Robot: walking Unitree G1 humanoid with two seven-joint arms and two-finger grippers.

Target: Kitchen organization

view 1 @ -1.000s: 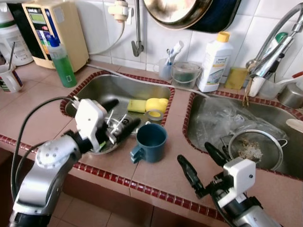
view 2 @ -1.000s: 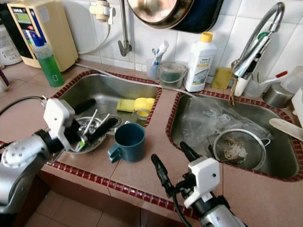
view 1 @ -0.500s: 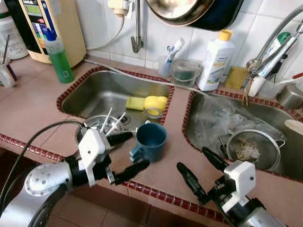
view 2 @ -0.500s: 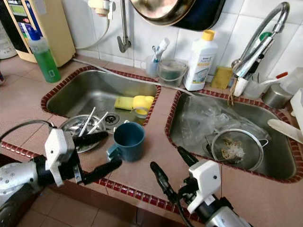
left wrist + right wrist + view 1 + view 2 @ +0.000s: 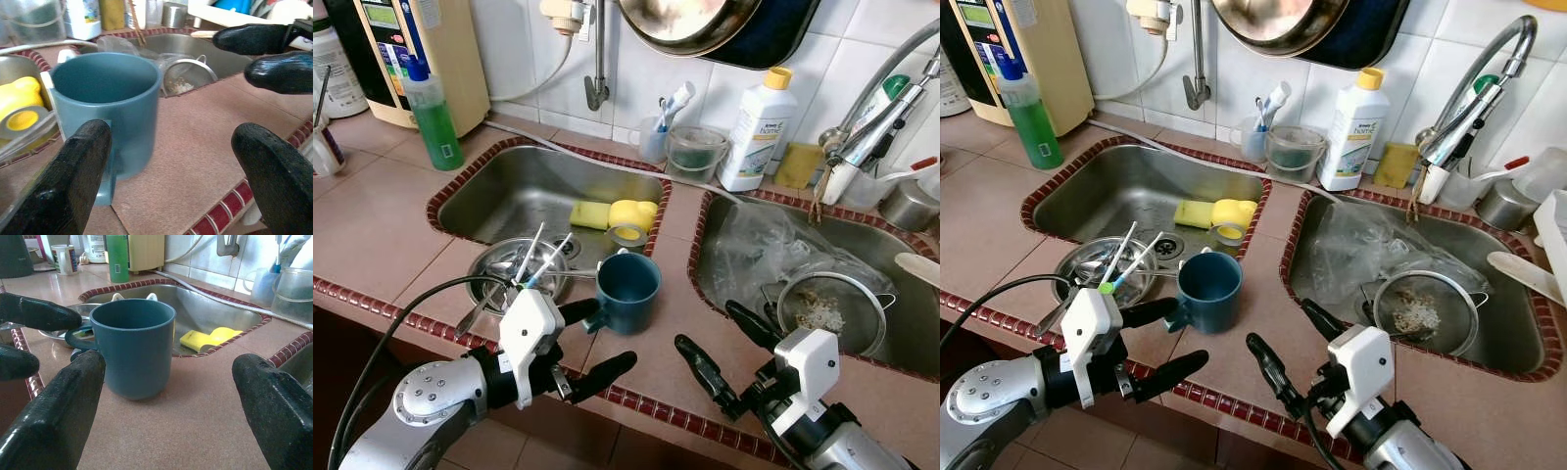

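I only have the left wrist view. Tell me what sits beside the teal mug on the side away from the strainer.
Observer: A round steel bowl holding utensils rests at the left sink's front edge, just left of the teal ceramic mug.
Operator: Report where my left gripper stands.
Observer: The left gripper is open at the counter's front edge, one finger by the mug's handle.
Operator: Now the right gripper.
Observer: The right gripper is open too, low over the counter, right of the mug and aimed at it.
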